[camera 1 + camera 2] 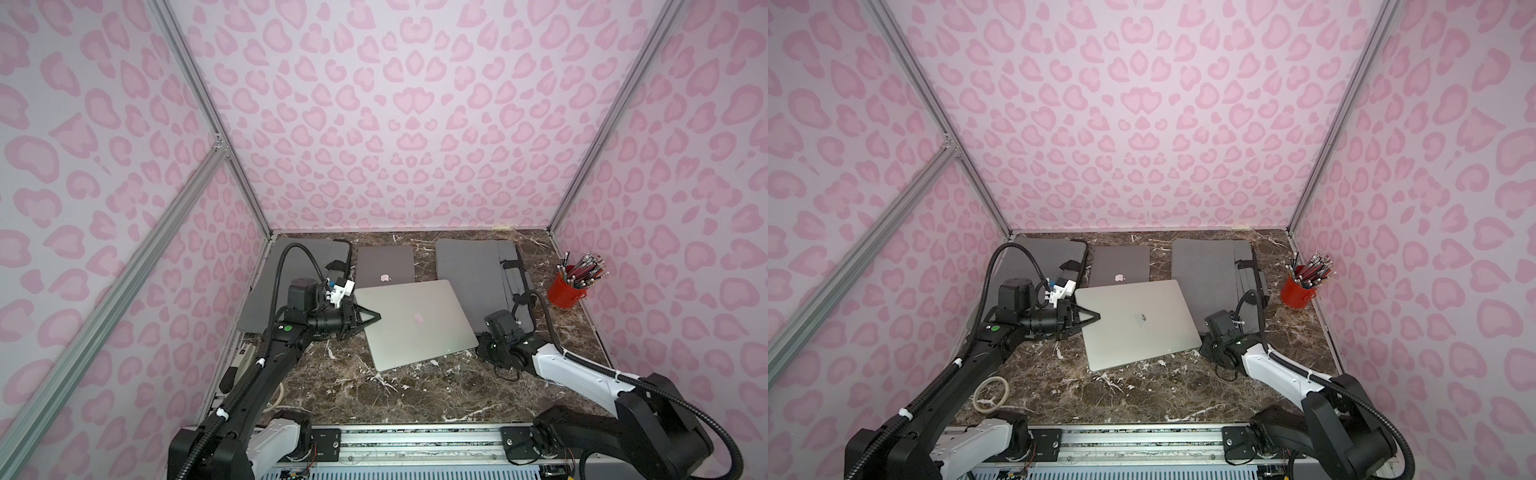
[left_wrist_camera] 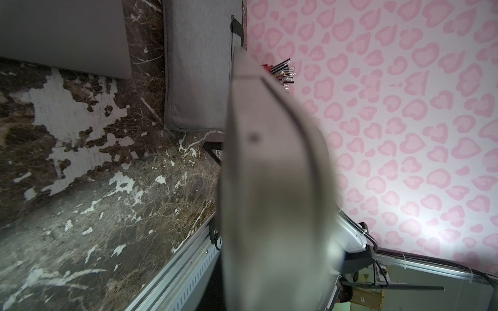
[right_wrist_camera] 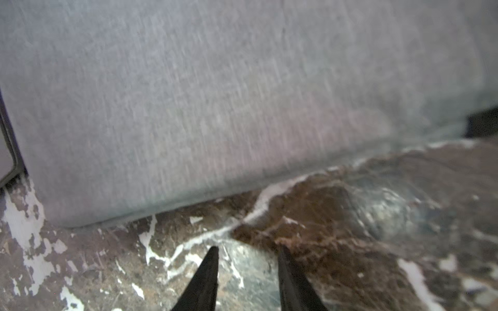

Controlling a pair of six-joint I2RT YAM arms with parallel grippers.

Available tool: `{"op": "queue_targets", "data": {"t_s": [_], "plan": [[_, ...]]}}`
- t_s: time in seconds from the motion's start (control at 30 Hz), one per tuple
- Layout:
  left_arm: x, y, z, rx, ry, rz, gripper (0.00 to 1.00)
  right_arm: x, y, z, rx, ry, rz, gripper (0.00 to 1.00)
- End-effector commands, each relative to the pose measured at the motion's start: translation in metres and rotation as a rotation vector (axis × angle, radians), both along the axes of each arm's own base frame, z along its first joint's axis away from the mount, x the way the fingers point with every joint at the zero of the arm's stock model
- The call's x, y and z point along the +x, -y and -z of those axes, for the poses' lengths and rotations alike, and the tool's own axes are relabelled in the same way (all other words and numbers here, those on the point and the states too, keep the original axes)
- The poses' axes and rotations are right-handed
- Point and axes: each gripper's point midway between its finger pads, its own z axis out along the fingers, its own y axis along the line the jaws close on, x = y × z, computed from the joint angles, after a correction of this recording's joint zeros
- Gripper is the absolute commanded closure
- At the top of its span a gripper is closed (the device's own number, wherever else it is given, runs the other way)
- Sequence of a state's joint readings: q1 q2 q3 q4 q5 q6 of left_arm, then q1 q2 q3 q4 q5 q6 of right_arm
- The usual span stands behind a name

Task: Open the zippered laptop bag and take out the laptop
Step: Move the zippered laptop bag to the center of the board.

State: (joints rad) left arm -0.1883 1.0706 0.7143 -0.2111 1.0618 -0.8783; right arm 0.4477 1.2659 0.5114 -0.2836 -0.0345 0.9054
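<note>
Plainly, the silver laptop is out of any bag and lies slantwise over the middle of the marble table. We see the left gripper clamped on the laptop's edge on the left arm's side, with one black finger on top of the lid. In the left wrist view the laptop runs edge-on straight out from the jaws, blurred by closeness, with its underside turned to the camera. We cannot tell whether its opposite corner touches the table.

Beyond the silver laptop's far edge lies a dark laptop, lid shut; in both top views the silver one overlaps its near edge. On the right arm's side of the silver laptop lies a grey bag, flat, just beside it. A second grey bag lies past the gripped edge, partly hidden by the left arm.

The right gripper is low at the silver laptop's near corner on the right arm's side. Its fingers stand apart with only bare marble between them, pointing at the grey bag, close to its edge but not touching. A corner of the silver laptop shows beside that bag.

Farther out past the grey bag, a red cup of pencils stands upright.
</note>
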Motion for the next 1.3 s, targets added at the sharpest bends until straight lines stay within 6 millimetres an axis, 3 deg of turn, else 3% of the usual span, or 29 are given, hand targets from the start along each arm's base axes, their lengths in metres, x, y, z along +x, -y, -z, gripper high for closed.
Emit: {"op": "queue_targets", "data": {"t_s": [0.0,0.17,0.5,0.87,1.27], "plan": [[-0.007,0.005,-0.015,-0.055,0.087,0.082,0.98,0.023,0.005,-0.005,-0.043,0.051,0.013,0.61],[-0.005,0.006,-0.004,-0.047,0.08,0.08,0.98,0.052,0.02,-0.009,-0.088,0.099,0.04,0.61],[-0.002,0.014,0.021,-0.036,0.064,0.088,0.98,0.098,0.026,-0.013,-0.132,0.143,0.019,0.6],[-0.014,0.043,0.039,-0.041,0.068,0.206,0.99,0.094,0.036,-0.009,-0.151,0.134,0.027,0.58],[-0.013,0.06,0.068,-0.033,0.034,0.231,0.99,0.098,0.056,-0.014,-0.164,0.155,0.064,0.55]]}}
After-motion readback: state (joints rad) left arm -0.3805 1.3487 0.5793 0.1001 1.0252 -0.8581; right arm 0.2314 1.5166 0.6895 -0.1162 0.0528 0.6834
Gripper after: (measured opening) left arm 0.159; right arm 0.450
